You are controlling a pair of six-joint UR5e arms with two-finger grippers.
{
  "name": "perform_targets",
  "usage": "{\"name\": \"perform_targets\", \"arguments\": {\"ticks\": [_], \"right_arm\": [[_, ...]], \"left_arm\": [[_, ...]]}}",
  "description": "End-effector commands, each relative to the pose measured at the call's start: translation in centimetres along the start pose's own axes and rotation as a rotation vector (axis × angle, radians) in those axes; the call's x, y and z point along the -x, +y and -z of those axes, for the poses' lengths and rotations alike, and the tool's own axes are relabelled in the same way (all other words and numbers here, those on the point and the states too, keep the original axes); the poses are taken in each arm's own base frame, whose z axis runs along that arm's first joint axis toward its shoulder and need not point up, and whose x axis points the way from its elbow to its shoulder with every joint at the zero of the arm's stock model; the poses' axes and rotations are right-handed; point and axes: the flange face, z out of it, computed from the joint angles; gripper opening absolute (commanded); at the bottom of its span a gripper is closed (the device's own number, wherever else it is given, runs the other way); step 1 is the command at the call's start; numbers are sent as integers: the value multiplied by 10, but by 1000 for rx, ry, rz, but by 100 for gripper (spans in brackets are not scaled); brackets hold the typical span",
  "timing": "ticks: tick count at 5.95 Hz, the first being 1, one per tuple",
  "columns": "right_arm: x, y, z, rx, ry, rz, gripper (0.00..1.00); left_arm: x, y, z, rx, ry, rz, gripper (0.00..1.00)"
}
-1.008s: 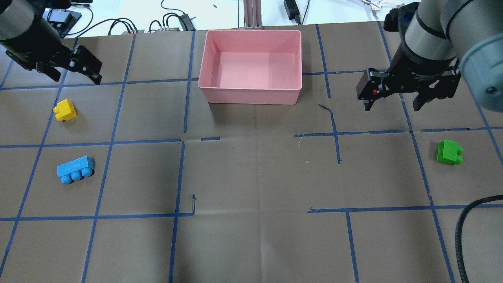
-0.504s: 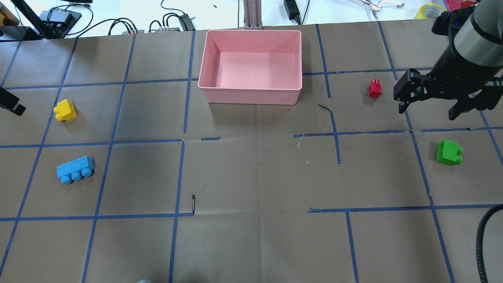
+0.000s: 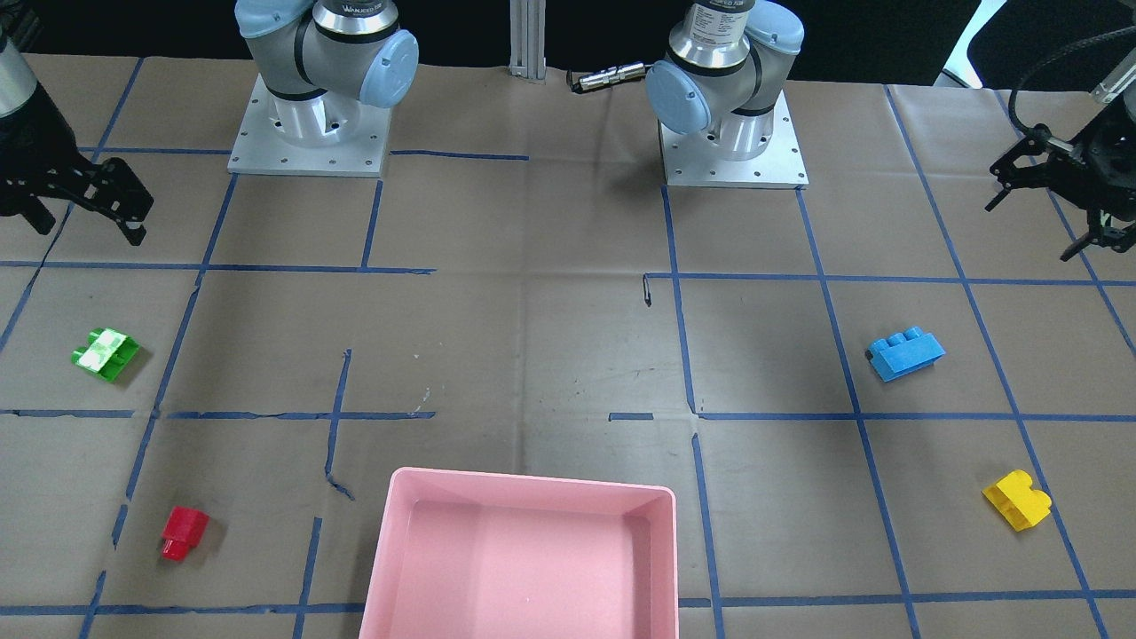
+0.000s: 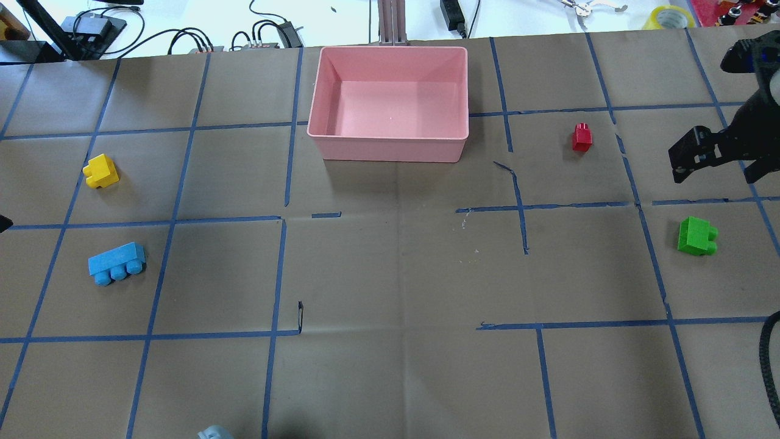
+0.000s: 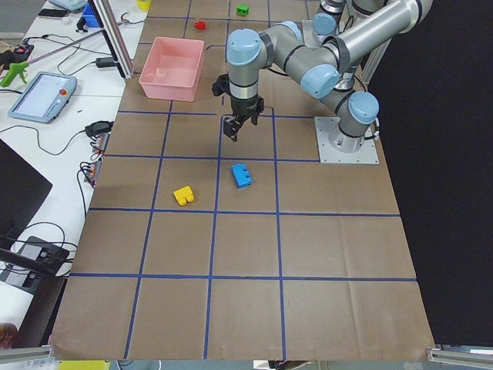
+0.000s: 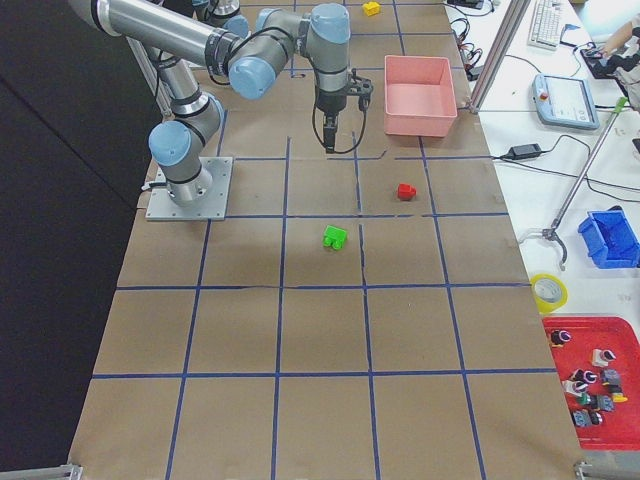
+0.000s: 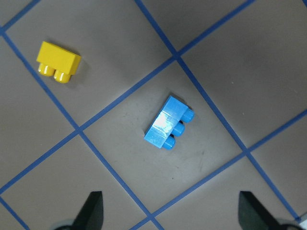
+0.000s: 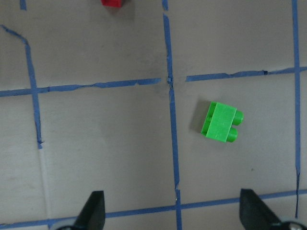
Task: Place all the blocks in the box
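Note:
The pink box (image 4: pixel 387 133) stands empty at the table's far middle; it also shows in the front view (image 3: pixel 532 481). The red block (image 4: pixel 582 137) lies to its right and the green block (image 4: pixel 696 236) nearer, far right. The yellow block (image 4: pixel 101 171) and the blue block (image 4: pixel 116 263) lie at the left. My right gripper (image 4: pixel 713 175) is open and empty, hovering above and behind the green block (image 8: pixel 220 122). My left gripper (image 3: pixel 1037 220) is open and empty, raised nearer my base than the blue block (image 7: pixel 169 128) and the yellow block (image 7: pixel 58 61).
Blue tape lines grid the brown paper on the table. Cables and power bricks lie along the far edge (image 4: pixel 268 30), with a metal post (image 4: pixel 390 21) behind the box and a tape roll (image 4: pixel 667 17) at far right. The two arm bases (image 3: pixel 306 133) stand on the robot's side.
My right gripper has swung right, uncovering the red block. My left gripper has moved left and toward my base, almost out of the overhead view. The blocks and the box have not moved.

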Motion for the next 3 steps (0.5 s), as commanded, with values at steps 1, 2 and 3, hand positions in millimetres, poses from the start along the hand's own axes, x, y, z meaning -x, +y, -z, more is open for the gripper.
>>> {"name": "perform_targets", "arguments": {"ticks": [1, 2, 3], "right_arm": [[-27, -41, -66, -32, 26, 135, 100], [-60, -48, -103, -1, 0, 112, 100], [-81, -53, -143, 50, -28, 87, 100]], "left_arm": [[-4, -1, -25, -8, 49, -400, 100], [-2, -1, -33, -11, 52, -423, 100], [7, -2, -50, -4, 5, -381, 100]]}}
